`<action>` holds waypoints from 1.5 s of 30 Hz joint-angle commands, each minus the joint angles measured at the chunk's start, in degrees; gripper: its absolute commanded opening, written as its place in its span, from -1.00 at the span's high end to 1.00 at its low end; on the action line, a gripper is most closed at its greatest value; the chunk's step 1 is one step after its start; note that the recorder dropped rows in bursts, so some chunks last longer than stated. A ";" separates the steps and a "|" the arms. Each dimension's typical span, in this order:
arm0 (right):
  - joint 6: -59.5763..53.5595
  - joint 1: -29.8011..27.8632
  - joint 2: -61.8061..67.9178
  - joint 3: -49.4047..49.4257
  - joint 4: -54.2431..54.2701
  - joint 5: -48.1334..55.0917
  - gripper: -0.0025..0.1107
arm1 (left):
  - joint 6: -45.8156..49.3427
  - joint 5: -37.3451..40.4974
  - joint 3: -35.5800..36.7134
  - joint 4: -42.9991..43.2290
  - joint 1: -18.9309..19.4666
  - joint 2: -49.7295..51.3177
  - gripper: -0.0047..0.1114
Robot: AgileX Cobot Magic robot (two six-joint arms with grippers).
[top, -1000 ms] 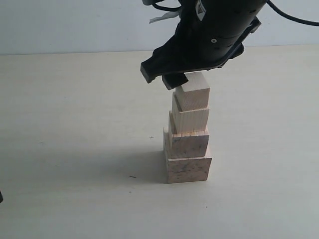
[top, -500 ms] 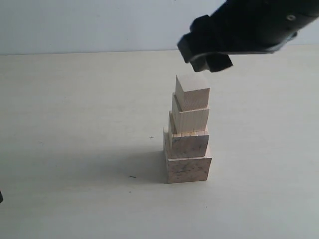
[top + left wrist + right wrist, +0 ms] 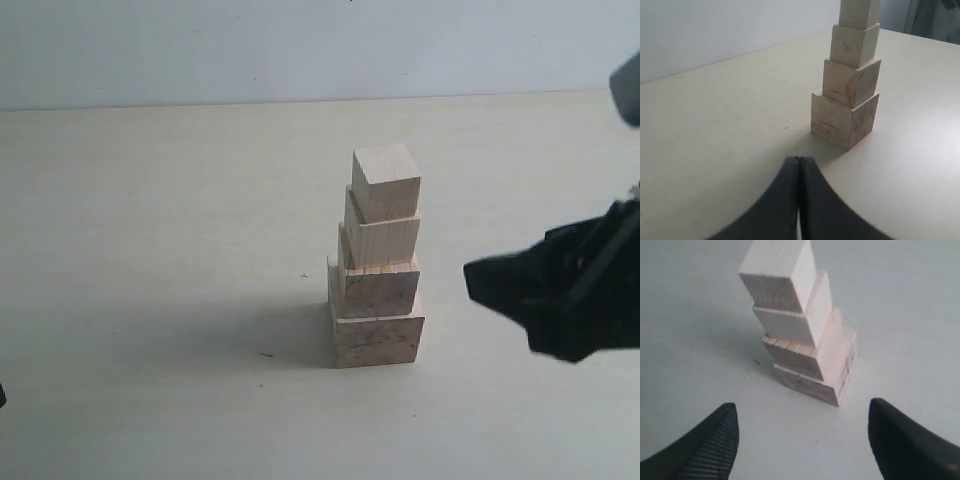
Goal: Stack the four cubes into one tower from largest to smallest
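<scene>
The four cubes stand as one stepped tower (image 3: 378, 260) mid-table, pale wood: the largest cube (image 3: 376, 340) at the base, two smaller ones above, the smallest cube (image 3: 387, 182) on top. Nothing touches it. My right gripper (image 3: 490, 285) hangs high to the tower's right, apart from it; the right wrist view shows it (image 3: 802, 407) open and empty, with the tower (image 3: 800, 340) beyond its fingers. My left gripper (image 3: 799, 160) is shut with nothing in it, short of the tower (image 3: 850, 85), whose top cube is cut off by that view's edge.
The pale table (image 3: 150, 250) runs back to a light wall (image 3: 200, 50). A few tiny dark specks (image 3: 265, 354) mark the surface near the tower's base.
My right gripper has let go of the smallest cube, risen off it, then swung away to the right. The top cube stays on the tower.
</scene>
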 commanded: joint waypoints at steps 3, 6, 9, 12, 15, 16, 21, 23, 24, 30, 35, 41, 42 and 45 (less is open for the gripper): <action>-3.07 0.05 0.88 8.65 3.90 -18.53 -0.26 | 0.00 -0.06 0.18 0.07 0.06 -0.38 0.92; -5.19 0.05 3.15 10.14 3.90 -22.82 -0.26 | 0.00 -0.06 0.18 0.07 0.06 -0.38 0.92; -6.99 0.05 5.43 10.97 3.64 -28.91 -0.26 | 0.00 -0.06 0.18 0.07 0.06 -0.38 0.92; -6.99 0.05 8.47 10.97 2.67 -33.25 -0.26 | 0.00 -0.06 0.18 0.07 0.06 -0.38 0.92; -6.99 0.05 11.73 10.97 2.56 -35.71 -0.26 | 0.00 -0.06 0.18 0.07 0.06 -0.38 0.92; -6.99 0.05 12.77 10.97 2.56 -36.32 -0.26 | 0.00 -0.06 0.18 0.07 0.06 -0.38 0.92; -6.99 0.05 15.94 10.97 1.52 -40.51 -0.26 | 0.00 -0.06 0.18 0.07 0.06 -0.38 0.92; -6.99 0.05 16.72 10.97 1.43 -41.38 -0.26 | 0.00 -0.06 0.18 0.07 0.06 -0.38 0.92; -6.99 0.05 16.99 10.97 1.43 -41.53 -0.26 | 0.00 -0.06 0.18 0.07 0.06 -0.38 0.92; -8.24 0.05 18.18 10.86 1.43 -41.53 -0.26 | 0.00 -0.06 0.18 0.07 0.06 -0.38 0.92; -10.38 0.05 18.18 10.86 1.43 -41.19 -0.26 | 0.00 -0.06 0.18 0.07 0.06 -0.38 0.92; -10.74 -2.40 18.06 11.77 1.14 -39.15 -0.26 | 0.00 -0.06 0.18 0.07 0.06 -0.38 0.92; -10.74 -3.12 17.78 12.00 1.14 -39.94 -0.26 | 0.00 -0.06 0.18 0.07 0.06 -0.38 0.92; -10.26 -3.47 16.45 12.00 1.14 -39.76 -0.25 | 0.00 -0.06 0.18 0.07 0.06 -0.38 0.92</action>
